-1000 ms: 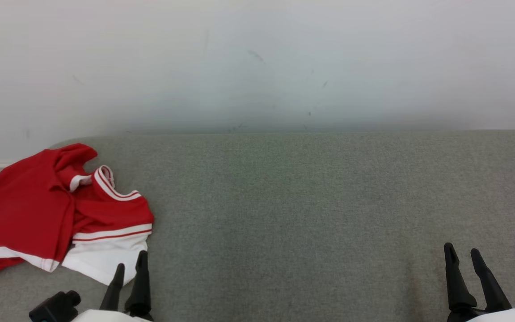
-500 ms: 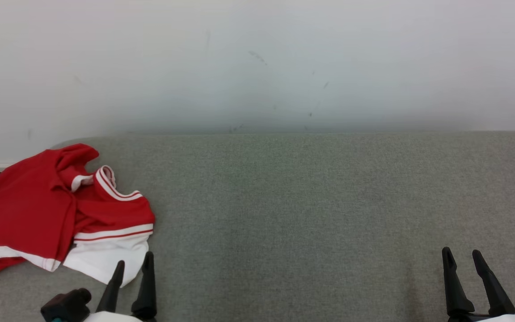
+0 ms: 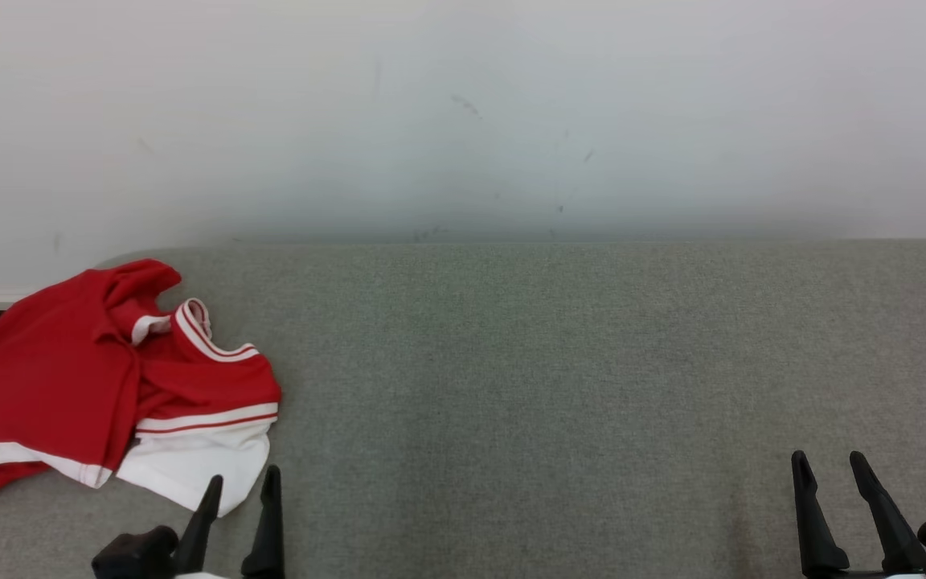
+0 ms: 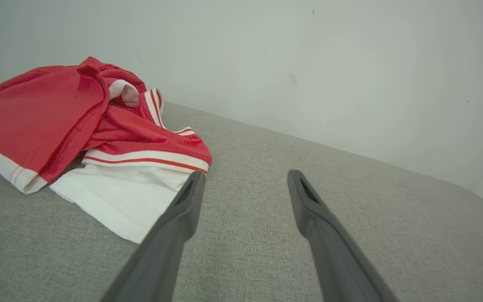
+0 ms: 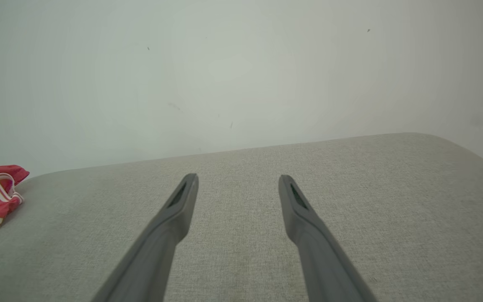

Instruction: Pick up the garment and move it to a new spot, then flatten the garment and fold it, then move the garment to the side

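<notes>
Crumpled garment [image 3: 101, 378] at left edge of grey pad [image 3: 559, 386], wide stretch rightward.

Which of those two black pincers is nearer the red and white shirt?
The left pincer, tips beside the white edge of the shirt; the right pincer sits far across the grey surface.

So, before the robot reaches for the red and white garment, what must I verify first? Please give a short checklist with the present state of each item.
1. The left gripper is open and empty: ok.
2. The right gripper is open and empty: ok.
3. The garment lies flat: not ok, it is bunched and folded over itself.
4. The left gripper is clear of the garment: cannot tell, its tips are at the white edge.
5. Room on the grey surface to the garment's right: ok.
</notes>
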You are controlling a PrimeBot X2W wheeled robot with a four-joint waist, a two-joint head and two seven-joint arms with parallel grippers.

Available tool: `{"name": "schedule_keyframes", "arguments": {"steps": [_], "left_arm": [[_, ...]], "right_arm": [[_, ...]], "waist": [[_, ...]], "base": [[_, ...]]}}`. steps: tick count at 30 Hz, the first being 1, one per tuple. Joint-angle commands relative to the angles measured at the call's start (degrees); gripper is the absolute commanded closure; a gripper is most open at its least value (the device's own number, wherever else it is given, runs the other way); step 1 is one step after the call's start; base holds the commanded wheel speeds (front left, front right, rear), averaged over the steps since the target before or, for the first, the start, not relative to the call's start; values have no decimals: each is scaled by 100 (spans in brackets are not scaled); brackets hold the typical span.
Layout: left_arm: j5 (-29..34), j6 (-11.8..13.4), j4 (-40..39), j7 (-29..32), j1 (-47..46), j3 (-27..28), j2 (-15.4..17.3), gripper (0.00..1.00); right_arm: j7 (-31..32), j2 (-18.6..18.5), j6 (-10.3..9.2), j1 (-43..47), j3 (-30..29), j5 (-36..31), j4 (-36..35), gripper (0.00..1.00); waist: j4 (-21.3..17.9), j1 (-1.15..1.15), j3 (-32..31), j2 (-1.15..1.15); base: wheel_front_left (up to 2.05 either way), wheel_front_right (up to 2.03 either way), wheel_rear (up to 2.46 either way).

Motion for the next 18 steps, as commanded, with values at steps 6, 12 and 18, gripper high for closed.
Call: {"name": "schedule_keyframes", "arguments": {"steps": [6,12,18], "left_arm": [[344,-12,60,-92,52,9,54,0],[493,-35,188,-172,83,48,28,0],[767,-46,237,-242,87,38,17,0]], "right_arm": [[-100,-27,5,66,-48,-242,51,0],[-172,9,5,118,-57,-271,163,0],[-243,-3,5,145,-29,-373,245,0]], "waist": [[5,0,-14,0],[3,0,-38,0],[-4,0,-43,0]], "base": [[0,0,0],[0,0,0],[0,0,0]]}}
